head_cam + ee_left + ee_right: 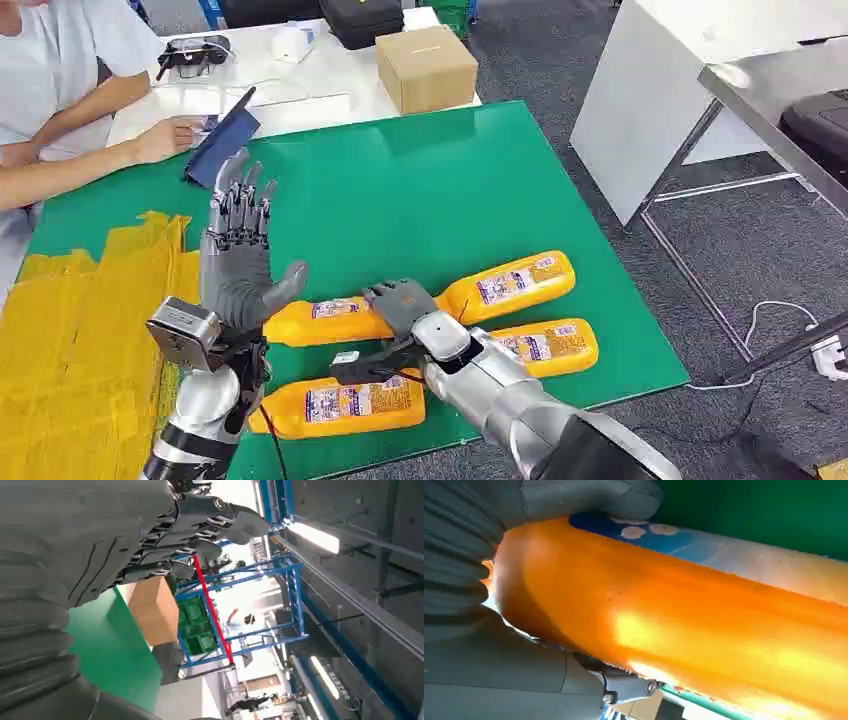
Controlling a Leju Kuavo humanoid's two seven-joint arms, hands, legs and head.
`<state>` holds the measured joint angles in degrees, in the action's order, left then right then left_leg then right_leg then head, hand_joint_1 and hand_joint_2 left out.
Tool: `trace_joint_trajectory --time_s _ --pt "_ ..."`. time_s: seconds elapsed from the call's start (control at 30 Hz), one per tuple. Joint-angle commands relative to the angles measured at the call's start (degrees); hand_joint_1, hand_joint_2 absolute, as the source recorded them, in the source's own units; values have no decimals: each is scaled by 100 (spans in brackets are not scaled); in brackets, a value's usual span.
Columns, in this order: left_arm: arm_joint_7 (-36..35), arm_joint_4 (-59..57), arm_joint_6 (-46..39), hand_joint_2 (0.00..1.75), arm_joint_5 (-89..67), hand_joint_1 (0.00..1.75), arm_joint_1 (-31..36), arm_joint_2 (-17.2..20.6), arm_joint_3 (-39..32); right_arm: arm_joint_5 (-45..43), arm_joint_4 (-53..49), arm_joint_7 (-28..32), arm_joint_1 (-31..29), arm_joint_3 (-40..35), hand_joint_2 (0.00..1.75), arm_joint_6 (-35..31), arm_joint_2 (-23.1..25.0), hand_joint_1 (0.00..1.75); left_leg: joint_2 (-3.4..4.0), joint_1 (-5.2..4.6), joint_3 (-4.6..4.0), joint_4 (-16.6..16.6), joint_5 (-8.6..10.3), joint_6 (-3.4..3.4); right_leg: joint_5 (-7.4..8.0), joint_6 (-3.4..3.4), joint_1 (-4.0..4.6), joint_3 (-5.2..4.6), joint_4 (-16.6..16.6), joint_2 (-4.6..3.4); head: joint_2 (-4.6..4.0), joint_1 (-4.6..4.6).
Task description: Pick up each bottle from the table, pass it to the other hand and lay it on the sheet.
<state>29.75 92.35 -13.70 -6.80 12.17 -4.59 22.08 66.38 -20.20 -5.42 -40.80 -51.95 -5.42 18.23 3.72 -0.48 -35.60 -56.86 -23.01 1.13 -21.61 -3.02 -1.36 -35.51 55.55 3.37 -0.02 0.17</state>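
Four orange bottles with printed labels lie on the green table top [420,190]. My right hand [401,304] grips the end of the middle-left bottle [322,321], which lies flat; up close, the thumb [589,499] wraps over this orange bottle [704,630]. Another bottle [512,280] lies beyond the hand, one [545,345] to its right, and one [340,405] near the front edge. My left hand [240,250] is raised with fingers spread, holding nothing, at the edge of the yellow sheet [90,330]. The same left hand [150,540] appears in its wrist view.
A cardboard box [427,65] stands at the table's far edge, also seen as the box [152,610]. A person [60,90] sits at the far left, a hand beside a dark blue tablet [222,140]. A white table [680,90] and floor cables [775,320] lie to the right.
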Motion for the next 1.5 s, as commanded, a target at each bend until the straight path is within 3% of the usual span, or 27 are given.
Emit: trace_joint_trajectory --time_s 0.03,0.33,0.4,0.5,0.6,0.7,0.9,1.07,1.23,1.33,1.5 --pt "-17 -159 33 175 -32 0 95 12 122 25 409 -9 33 105 175 72 -72 154 -53 18 30 -2 -12 -12 -14 18 9 41 -7 -9 0 0" --pt "-30 -110 43 175 -52 0 57 20 95 34 330 -37 49 192 175 -224 -94 164 -32 8 19 3 -4 -7 -7 11 2 25 -5 -3 0 -2" --pt "-41 -51 44 175 -75 0 -2 27 72 -209 195 45 91 534 175 -791 -132 173 -31 7 18 3 -4 -7 -7 10 2 24 -5 -2 0 0" --pt "-109 166 113 175 -70 0 -226 93 11 -985 -327 701 286 1483 175 -2212 -265 175 -40 13 23 0 -9 -10 -10 14 6 31 -6 -8 0 2" --pt "-108 223 136 175 -68 0 -291 112 -12 -1042 -427 781 305 1607 175 -2274 -324 175 -32 11 15 -4 -12 -9 -10 14 5 22 -1 -16 0 2" --pt "-112 303 84 175 -79 0 -394 91 -81 -1574 -952 1260 577 2203 175 -2978 -361 175 -32 12 13 -2 -12 -10 -11 13 6 23 -3 -14 0 0" --pt "-115 369 42 175 -124 0 -598 69 -147 -3112 -2843 2169 1357 3494 175 -2849 -647 175 -57 24 28 -16 -31 -18 -29 25 12 41 7 -26 0 2" --pt "-146 477 125 175 -160 0 -764 106 -142 -3773 -4076 2412 1986 3933 175 -2568 -706 175 -46 9 1 -2 -12 -8 -13 12 2 13 -1 -3 0 0" --pt "-291 676 321 175 -246 0 -957 192 -119 -4136 -5121 2539 2676 4235 175 -2788 -657 175 -53 15 5 -6 -19 -12 -20 18 7 19 1 -4 0 0" --pt "-653 455 1076 175 175 0 -611 342 228 -4935 -6160 3476 3277 4121 175 -2471 -691 175 -59 16 9 -7 -25 -13 -26 19 7 23 2 -3 0 0" --pt "-990 -288 1584 175 237 0 182 373 763 -5223 -6951 3559 3576 3265 175 -1449 -1085 175 -105 19 -9 -16 -18 -13 -33 20 9 13 12 38 0 0"
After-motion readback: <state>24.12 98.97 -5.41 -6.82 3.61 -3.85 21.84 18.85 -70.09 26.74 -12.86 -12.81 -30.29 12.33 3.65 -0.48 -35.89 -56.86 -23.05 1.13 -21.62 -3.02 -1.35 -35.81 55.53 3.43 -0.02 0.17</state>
